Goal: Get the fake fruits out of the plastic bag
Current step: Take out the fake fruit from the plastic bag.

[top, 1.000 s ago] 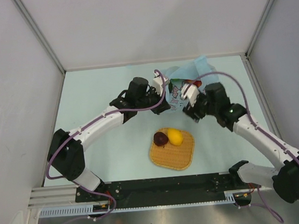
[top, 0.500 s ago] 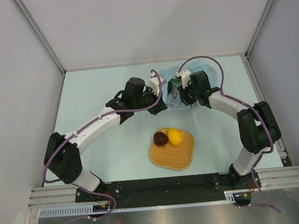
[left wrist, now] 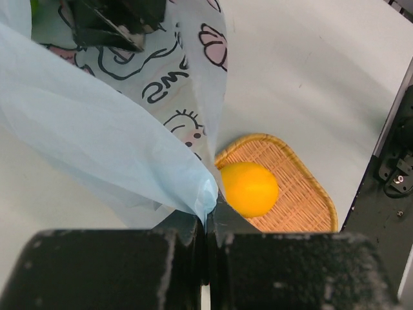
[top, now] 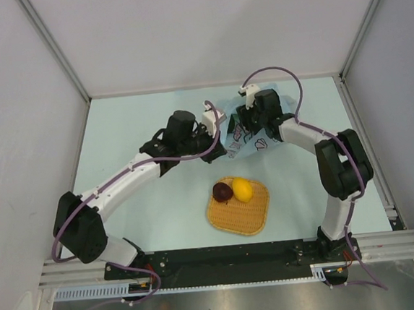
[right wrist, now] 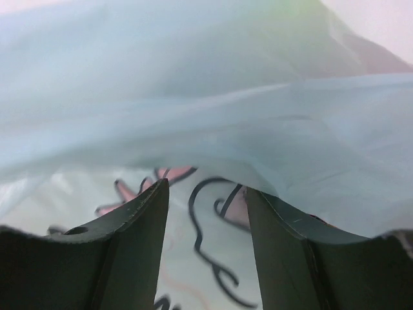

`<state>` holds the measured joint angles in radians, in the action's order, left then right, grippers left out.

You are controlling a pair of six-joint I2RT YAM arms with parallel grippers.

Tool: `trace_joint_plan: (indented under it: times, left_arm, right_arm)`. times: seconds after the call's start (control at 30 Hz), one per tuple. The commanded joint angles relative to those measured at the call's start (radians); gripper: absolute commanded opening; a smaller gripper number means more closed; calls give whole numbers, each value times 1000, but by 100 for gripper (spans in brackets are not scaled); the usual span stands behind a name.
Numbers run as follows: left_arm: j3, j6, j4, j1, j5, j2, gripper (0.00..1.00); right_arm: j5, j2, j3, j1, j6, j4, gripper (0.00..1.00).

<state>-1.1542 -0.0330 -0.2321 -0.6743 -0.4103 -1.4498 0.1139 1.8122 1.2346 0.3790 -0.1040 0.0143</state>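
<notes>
The pale blue plastic bag (top: 258,142) with a dark cartoon print lies at the back middle of the table. My left gripper (top: 219,141) is shut on the bag's edge (left wrist: 208,205) and holds the film (left wrist: 110,142) lifted. My right gripper (top: 248,124) is open, pushed into the bag, with nothing between its fingers (right wrist: 132,242); the bag's film (right wrist: 206,97) fills the right wrist view. A dark purple plum (top: 222,191) and a yellow lemon (top: 242,189) lie on the woven tray. The lemon (left wrist: 250,188) also shows in the left wrist view. Other fruits are hidden by the bag.
The woven orange tray (top: 250,216) lies at the front middle, just below the bag, and shows in the left wrist view (left wrist: 303,197). Grey walls close in the table on three sides. The black base rail (top: 223,255) runs along the near edge.
My right arm has moved further back and down at the bag, and its gripper now reaches into it. My left gripper has shifted slightly left, still gripping the bag.
</notes>
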Motion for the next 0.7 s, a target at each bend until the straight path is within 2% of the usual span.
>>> trace_joint_plan:
  times: [0.0, 0.07, 0.2, 0.3, 0.67]
  left_arm:
    - [-87, 70, -30, 2, -10, -24, 0]
    - [-102, 77, -45, 4, -12, -35, 0]
    - [-125, 85, -75, 5, -25, -40, 0]
    - [-142, 90, -93, 8, -28, -47, 0]
    - [-170, 73, -73, 7, -21, -58, 0]
  right_arm:
    - [-101, 82, 112, 8, 29, -91, 57]
    - [-111, 133, 161, 3, 47, -68, 57]
    - [-112, 197, 255, 4, 124, -36, 68]
    - [-106, 232, 299, 12, 158, -19, 72]
    - [-112, 361, 377, 63, 217, 47, 74]
